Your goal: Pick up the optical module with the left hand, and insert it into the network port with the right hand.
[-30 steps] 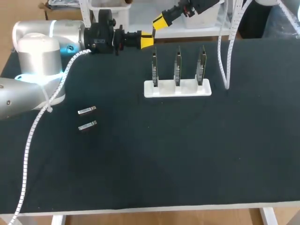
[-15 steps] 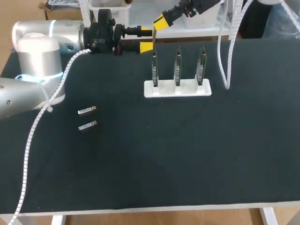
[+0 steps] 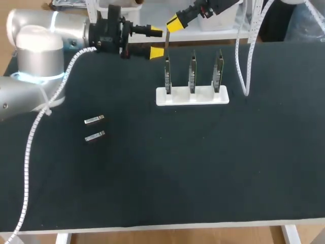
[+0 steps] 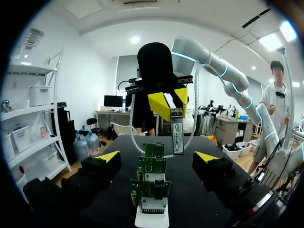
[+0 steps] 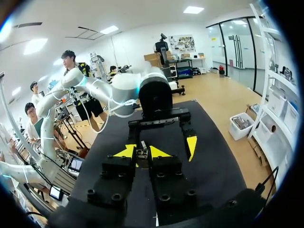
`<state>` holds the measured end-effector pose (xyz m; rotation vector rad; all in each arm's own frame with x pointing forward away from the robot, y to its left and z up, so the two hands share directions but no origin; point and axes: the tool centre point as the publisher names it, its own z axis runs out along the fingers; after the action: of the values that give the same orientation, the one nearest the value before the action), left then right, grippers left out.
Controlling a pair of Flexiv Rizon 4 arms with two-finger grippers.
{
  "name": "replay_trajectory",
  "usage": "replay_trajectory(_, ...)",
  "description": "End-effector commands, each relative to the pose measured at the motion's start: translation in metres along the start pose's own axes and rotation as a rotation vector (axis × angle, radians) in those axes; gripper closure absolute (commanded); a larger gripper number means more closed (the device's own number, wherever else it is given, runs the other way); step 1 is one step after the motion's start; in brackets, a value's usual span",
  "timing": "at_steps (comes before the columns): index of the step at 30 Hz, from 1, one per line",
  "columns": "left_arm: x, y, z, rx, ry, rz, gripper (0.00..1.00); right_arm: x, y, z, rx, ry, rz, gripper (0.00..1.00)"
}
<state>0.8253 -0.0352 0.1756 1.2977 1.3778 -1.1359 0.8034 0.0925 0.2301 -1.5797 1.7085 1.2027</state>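
Note:
The optical module hangs upright as a thin silver strip, just above the leftmost of three green port boards. My right gripper is shut on its upper end. To the module's left my left gripper stands open, one yellow finger on either side of the module and neither touching it. The boards stand in a white base.
Two more silver modules lie flat on the black table at the left. A white cable hangs down to the right of the boards. My left arm's white cable trails along the left side.
My left gripper has opened wide and let go of the module, which stays in my right gripper. The left arm has shifted slightly back.

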Motion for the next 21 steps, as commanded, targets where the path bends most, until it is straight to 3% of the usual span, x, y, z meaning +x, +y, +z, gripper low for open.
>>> replay_trajectory(1, -0.004, -0.011, -0.016, -0.021, 0.082, 0.000, 0.00, -0.003, -0.008, -0.002, -0.031, 0.005, -0.003, 1.00)
replay_trajectory(10, 0.006, -0.018, -0.042, -0.022, 0.269, -0.016, 0.00, -0.003, -0.007, -0.003, -0.033, 0.007, -0.010, 1.00)
replay_trajectory(21, 0.019, -0.025, -0.049, 0.014, 0.389, -0.055, 0.00, -0.002, -0.004, -0.003, -0.042, 0.012, -0.015, 1.00)
